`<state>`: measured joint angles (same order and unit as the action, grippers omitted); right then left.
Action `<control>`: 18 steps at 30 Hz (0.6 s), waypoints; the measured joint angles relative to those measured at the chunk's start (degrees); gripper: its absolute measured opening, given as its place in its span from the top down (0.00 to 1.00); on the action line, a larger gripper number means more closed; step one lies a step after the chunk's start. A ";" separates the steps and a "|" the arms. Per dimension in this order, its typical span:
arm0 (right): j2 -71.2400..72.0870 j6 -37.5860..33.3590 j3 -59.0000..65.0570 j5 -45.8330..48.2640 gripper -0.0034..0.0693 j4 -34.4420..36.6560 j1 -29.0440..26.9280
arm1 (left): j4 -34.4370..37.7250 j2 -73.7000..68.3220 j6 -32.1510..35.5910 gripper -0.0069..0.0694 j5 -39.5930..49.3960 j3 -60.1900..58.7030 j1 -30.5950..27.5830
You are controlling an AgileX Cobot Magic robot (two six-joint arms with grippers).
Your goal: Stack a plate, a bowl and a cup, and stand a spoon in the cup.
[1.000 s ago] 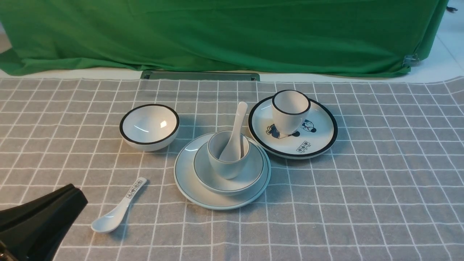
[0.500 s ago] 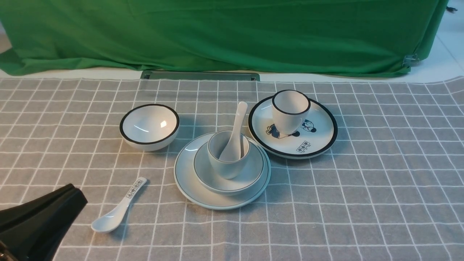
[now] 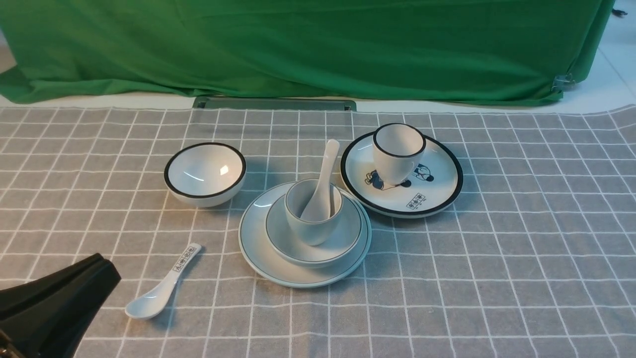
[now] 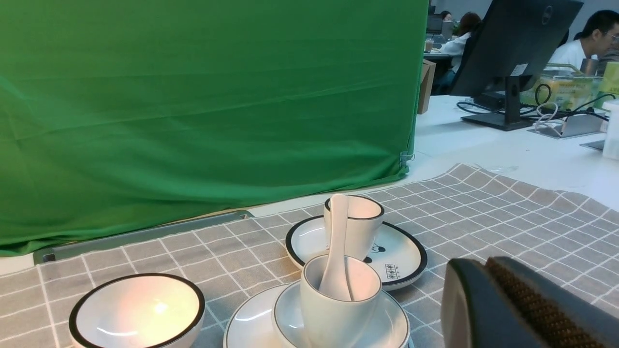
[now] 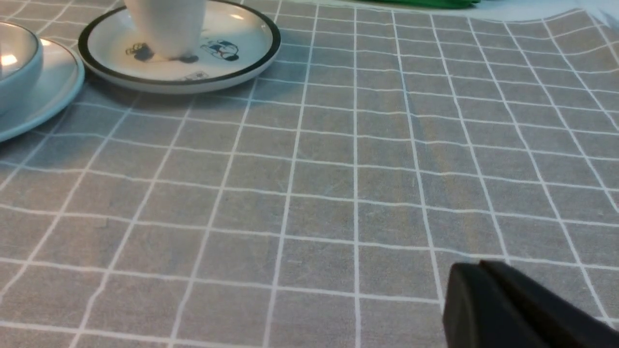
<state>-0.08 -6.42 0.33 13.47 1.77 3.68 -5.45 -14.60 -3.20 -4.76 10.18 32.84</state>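
Grey checked cloth [image 3: 497, 258], plain white spoon [image 3: 322, 181] leaning in pale cup [image 3: 313, 213], both arms' fingers closed, empty.

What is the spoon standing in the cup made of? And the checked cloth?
The spoon looks like glazed white ceramic, though melamine is possible: smooth, glossy, thick-walled. The cup looks the same. The cloth seems woven fabric: matte, grey, with a fine weave and soft creases.

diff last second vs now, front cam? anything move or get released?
Nothing visibly changed. The spoon stands in the cup, cup in the bowl, bowl on the plate, as before. The left gripper sits at the same near-left spot, shut and empty. The printed spoon lies untouched.
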 joint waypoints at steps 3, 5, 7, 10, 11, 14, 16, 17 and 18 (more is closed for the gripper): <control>0.00 2.14 0.00 0.00 0.92 0.00 0.00 | 0.00 0.00 0.00 0.89 0.00 -0.05 0.00; 0.00 2.73 0.00 0.00 0.92 0.00 0.00 | 0.00 0.00 0.00 0.89 0.00 -0.06 0.00; 0.00 2.97 0.00 0.00 0.91 0.00 0.00 | 0.00 0.00 0.00 0.89 0.04 -0.06 0.00; 0.00 2.96 0.00 0.00 0.91 0.00 0.00 | 0.00 0.00 0.00 0.89 0.04 -0.06 0.00; 0.00 2.96 0.00 0.00 0.91 0.00 0.00 | 0.00 0.00 0.00 0.89 0.04 -0.06 0.00; 0.00 2.96 0.00 0.00 0.90 0.00 0.00 | 0.00 0.00 0.00 0.89 0.04 -0.11 0.00; 0.00 2.96 0.00 0.00 0.89 0.00 0.00 | 0.00 0.00 0.00 0.89 0.04 -0.11 0.00; 0.00 2.96 0.00 0.00 0.89 0.00 0.00 | 0.00 0.00 0.00 0.89 0.04 -0.11 0.00; 0.00 2.96 0.00 0.00 0.88 0.05 0.00 | 0.00 0.00 0.00 0.89 0.04 -0.11 0.00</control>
<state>-0.08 -3.46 0.33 13.47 1.81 3.68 -5.45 -14.60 -3.20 -4.72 10.07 32.84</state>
